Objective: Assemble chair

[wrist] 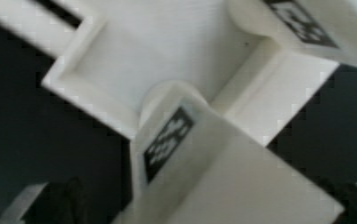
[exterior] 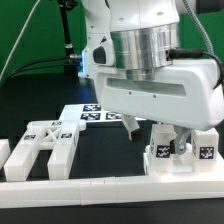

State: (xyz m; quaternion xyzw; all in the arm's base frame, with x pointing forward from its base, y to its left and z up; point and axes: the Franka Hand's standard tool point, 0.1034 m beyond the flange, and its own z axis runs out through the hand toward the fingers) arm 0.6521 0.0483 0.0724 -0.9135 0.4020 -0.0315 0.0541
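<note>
Here the gripper (exterior: 172,138) stands wide over the chair part (exterior: 182,153) beside the rail (exterior: 90,190); a rising finger could snag and tip it.

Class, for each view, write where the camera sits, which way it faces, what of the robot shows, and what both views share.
Exterior view: off the arm, low by the table, facing across the border rail at the arm, whose jaws hang over a tagged chair part.
Wrist view: on the wrist, facing down, close on a tagged chair part; both gripper fingers show at the lower corners.
Shared: probably that one chair part.
</note>
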